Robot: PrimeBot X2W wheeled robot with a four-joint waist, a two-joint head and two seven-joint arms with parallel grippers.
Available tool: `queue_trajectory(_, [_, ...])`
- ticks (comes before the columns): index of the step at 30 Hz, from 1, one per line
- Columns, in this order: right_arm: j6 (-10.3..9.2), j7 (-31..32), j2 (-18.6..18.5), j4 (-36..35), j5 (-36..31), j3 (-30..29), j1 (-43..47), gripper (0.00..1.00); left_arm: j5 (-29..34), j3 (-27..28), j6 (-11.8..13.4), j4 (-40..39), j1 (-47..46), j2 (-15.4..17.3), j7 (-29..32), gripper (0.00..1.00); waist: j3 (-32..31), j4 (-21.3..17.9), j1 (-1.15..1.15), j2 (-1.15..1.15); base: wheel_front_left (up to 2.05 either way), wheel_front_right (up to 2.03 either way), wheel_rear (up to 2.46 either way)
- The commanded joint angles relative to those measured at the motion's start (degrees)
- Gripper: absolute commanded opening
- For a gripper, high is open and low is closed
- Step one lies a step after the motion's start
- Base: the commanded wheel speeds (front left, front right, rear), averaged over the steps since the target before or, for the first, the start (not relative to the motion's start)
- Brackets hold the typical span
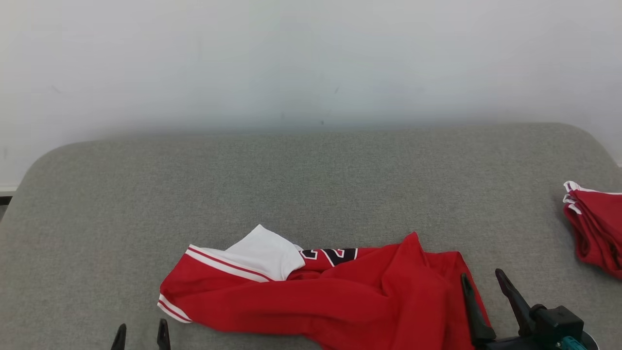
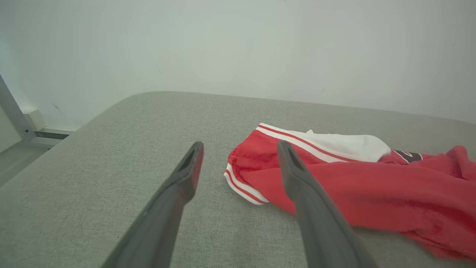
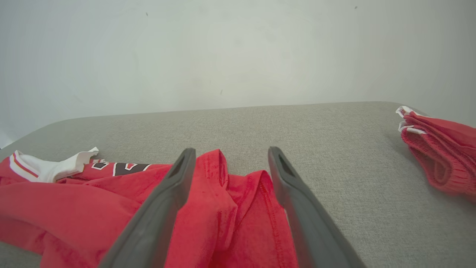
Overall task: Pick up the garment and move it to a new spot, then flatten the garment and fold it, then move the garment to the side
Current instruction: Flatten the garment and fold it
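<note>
fig. 1. a grey fabric-covered table (image 1: pixel 291 170) before a pale wall (image 1: pixel 311 58); all places are given relative to the table.

(a) the garment (image 1: pixel 330 296) lies crumpled on the table's near half, about midway between its left and right edges, and runs off the head view at the near edge. it is bright red. a white panel, edged with a thin red stripe between white bands, is folded over its left part. the left end finishes in a band of white and red stripes, clearest in the left wrist view (image 2: pixel 353 186). a black numeral outlined in white shows partly from under the white panel. the right end is bunched into raised folds with stitched seams, seen in the right wrist view (image 3: pixel 111 208).

(b) the left gripper (image 1: pixel 142 324) sits at the table's near edge, left of centre, its fingers spread and empty (image 2: pixel 240 145).

(c) the right gripper (image 1: pixel 482 273) sits at the near edge, right of centre, fingers spread over the garment's right end (image 3: pixel 231 149) with nothing pinched between them.

(d) a second red pile (image 1: pixel 595 228), trimmed in white, rests at the table's right edge (image 3: pixel 438 149).
</note>
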Motion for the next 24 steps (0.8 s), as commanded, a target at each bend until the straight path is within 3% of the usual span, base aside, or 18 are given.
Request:
queue_trajectory(1, [-0.13, 0.1, -0.12, 0.15, 0.17, -0.24, 0.79, 1.0, 0.79, 0.14, -1.02, 0.71, 0.25, -0.48, -0.17, 1.0, -0.25, -0.33, 0.01, 0.0, 0.0, 0.0, 0.0])
queue_trajectory(12, [-0.13, 4.98, -1.26, -0.24, 1.52, 0.26, -1.72, 1.0, 2.49, 0.97, -3.12, 1.64, -1.44, -1.68, -0.17, 1.0, -0.2, -1.28, 0.01, 0.0, 0.0, 0.0, 0.0])
queue_trajectory(15, [-0.13, 12.99, -1.74, 0.59, 4.38, 0.84, -3.91, 1.0, 2.59, 1.08, -3.37, 1.93, -1.57, -1.93, -0.17, 1.0, -0.11, -1.17, 0.01, 0.0, 0.0, 0.0, 0.0])
queue_trajectory(16, [-0.13, 12.99, -1.74, 0.59, 4.38, 0.84, -3.91, 1.0, 2.59, 1.08, -3.37, 1.93, -1.57, -1.93, -0.17, 1.0, -0.11, -1.17, 0.01, 0.0, 0.0, 0.0, 0.0])
queue_trajectory(24, [-0.13, 40.81, -0.91, 2.62, 7.08, -1.9, -13.66, 1.0, 2.62, -0.17, -3.63, 2.17, -1.8, -2.3, -0.17, 1.0, 0.59, 0.72, 0.01, 0.0, 0.0, 0.0, 0.0])
